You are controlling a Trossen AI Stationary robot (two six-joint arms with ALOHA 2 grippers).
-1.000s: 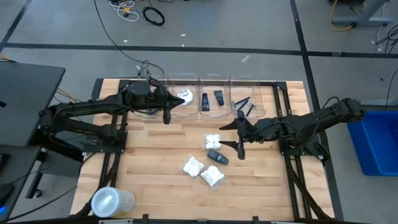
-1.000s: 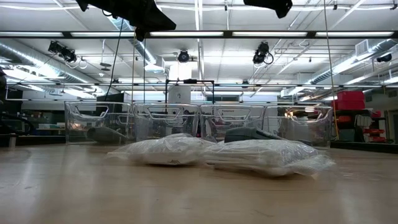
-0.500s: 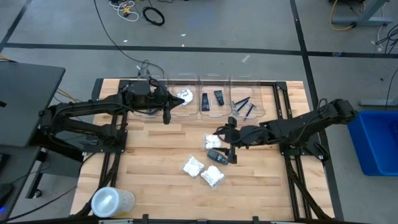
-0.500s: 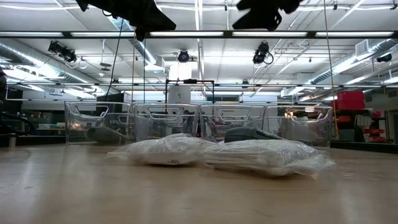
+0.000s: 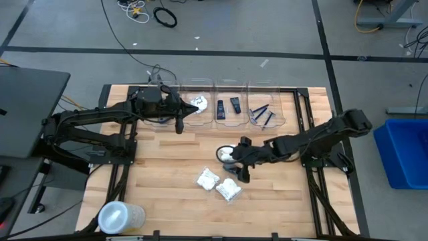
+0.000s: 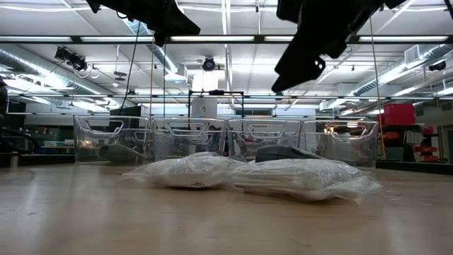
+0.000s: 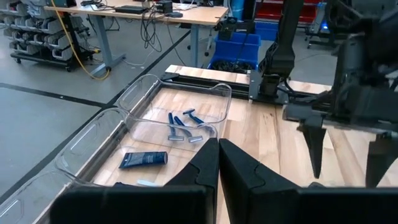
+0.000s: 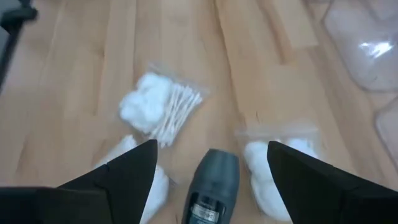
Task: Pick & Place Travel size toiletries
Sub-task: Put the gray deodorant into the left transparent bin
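A dark grey deodorant bottle [image 8: 214,186] lies on the table among three white crinkly packets [image 8: 158,106] [image 8: 273,155] [image 5: 229,190]. My right gripper [image 8: 211,144] hangs open above the bottle, tipped downward, with a finger on either side of it and well clear of the table [image 6: 297,64]. My left gripper [image 5: 179,124] is shut on nothing and is held up over the far left by the bins. In the bins lie blue razors [image 7: 183,127], black tubes [image 5: 227,106] and a white packet [image 5: 198,102].
A row of clear plastic bins [image 5: 231,117] stands along the far edge. A large translucent round container [image 5: 120,215] lies at the near left corner. Bare wood stretches across the near middle and the right side of the table.
My right gripper has come down and toward the table's left edge, tipping its fingers downward, and now hangs over the dark grey bottle and packets. It has stayed open. The toiletries have not moved.
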